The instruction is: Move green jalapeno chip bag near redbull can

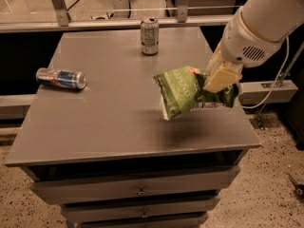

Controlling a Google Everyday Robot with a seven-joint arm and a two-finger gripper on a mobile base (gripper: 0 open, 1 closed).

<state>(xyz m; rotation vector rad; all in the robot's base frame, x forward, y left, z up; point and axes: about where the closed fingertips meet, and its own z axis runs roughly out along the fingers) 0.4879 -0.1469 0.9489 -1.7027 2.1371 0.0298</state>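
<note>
The green jalapeno chip bag [183, 91] hangs in the air over the right half of the grey table [109, 108], its shadow below it. My gripper [213, 80] is shut on the bag's right end and holds it clear of the tabletop. The redbull can [61, 78] lies on its side near the table's left edge, far to the left of the bag.
A plain silver-grey can [149, 35] stands upright at the back middle of the table. Drawers [137, 191] run below the tabletop. A rail and glass partition [118, 13] lie behind the table. A white cable [278, 80] hangs at the right.
</note>
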